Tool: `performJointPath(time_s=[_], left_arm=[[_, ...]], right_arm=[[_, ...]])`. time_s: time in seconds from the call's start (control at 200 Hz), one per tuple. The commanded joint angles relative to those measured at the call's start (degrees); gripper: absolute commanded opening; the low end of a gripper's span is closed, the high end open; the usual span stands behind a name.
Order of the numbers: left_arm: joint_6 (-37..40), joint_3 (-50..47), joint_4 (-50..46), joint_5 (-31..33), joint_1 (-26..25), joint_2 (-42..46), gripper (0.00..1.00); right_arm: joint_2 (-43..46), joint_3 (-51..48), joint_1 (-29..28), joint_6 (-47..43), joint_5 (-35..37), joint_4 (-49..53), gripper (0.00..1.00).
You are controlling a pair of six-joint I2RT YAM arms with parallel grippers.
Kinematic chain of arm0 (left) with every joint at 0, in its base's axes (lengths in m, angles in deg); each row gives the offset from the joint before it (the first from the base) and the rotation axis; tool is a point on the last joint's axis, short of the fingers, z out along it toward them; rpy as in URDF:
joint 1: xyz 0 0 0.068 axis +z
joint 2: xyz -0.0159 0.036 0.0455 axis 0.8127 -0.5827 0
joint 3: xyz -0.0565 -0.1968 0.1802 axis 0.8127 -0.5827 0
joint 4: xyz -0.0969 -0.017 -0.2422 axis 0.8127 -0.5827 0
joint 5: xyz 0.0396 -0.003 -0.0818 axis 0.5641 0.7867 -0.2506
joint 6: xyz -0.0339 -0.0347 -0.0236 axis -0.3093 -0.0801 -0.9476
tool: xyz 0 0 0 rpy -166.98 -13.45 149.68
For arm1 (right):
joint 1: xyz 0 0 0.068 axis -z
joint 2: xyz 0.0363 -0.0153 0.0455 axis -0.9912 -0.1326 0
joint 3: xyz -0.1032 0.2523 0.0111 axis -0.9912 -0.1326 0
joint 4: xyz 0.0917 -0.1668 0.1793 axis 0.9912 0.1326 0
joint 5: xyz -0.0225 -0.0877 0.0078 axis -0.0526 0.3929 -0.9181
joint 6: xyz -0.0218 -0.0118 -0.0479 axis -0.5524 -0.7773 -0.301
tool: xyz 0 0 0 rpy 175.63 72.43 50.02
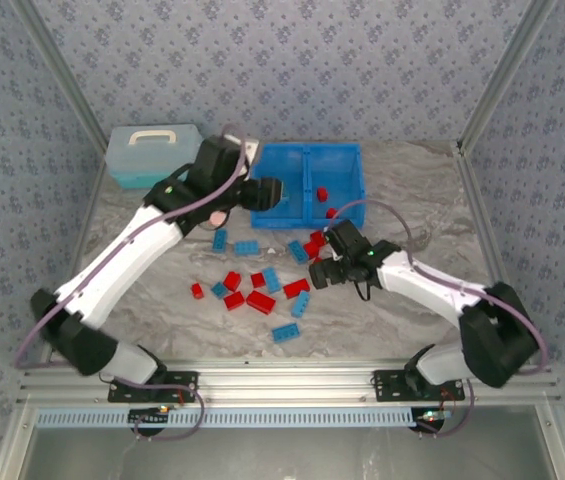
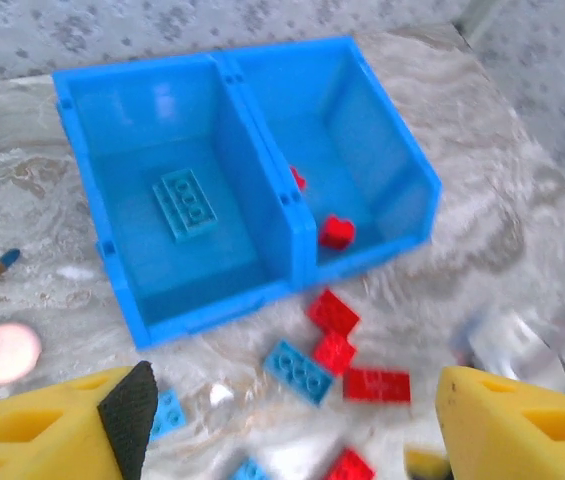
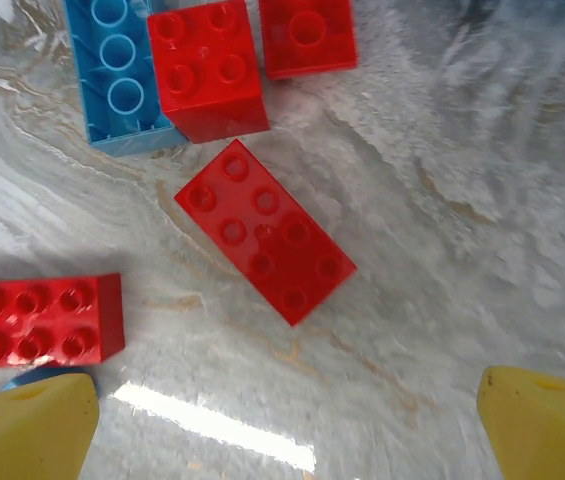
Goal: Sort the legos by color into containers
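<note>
A blue brick (image 2: 184, 203) is seen lying flat, studs down, in the left compartment of the blue bin (image 2: 247, 150), its long axis roughly parallel to the centre wall. Red bricks (image 2: 337, 231) are seen in the right compartment. The left end effector (image 2: 287, 415) is spread wide and empty beside the bin. The right end effector (image 3: 287, 420) is likewise spread over a red brick (image 3: 265, 232) laid diagonally, studs up, on the worktop (image 3: 442, 200).

In the right wrist view a blue brick (image 3: 114, 75) runs off the top edge, a red brick (image 3: 37, 320) off the left
</note>
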Motion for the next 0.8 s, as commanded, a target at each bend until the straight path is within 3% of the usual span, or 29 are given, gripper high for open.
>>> performJointPath(time_s=[0.0,0.165,0.3,0.415,0.61,0.795], left_arm=[[11.09,-7.4,-1.2,-5.61,-0.33,5.2,0.83],[22.97,-13.64,-3.87,-11.42,-3.55,12.38,0.99],[30.27,-18.0,-2.37,-11.45,-5.21,14.78,0.99],[31.25,-19.9,-0.73,-11.74,-5.22,15.03,0.99],[31.43,-22.7,0.85,-10.13,-5.26,17.46,0.99],[32.11,-25.14,2.93,-7.8,-5.27,20.27,0.99]], right_arm=[[-5.86,3.53,2.49,-5.83,-6.01,-3.17,0.96],[-14.82,8.52,4.61,-8.27,-10.25,-1.83,0.81],[-18.51,9.8,4.62,-8.79,-10.96,-1.7,0.74],[-20.03,9.63,4.61,-8.03,-10.28,-0.98,0.59],[-17.27,6.7,2.78,-5.66,-4.57,1.37,0.42],[-7.24,2.51,-0.66,-1.39,-0.8,2.92,0.33]])
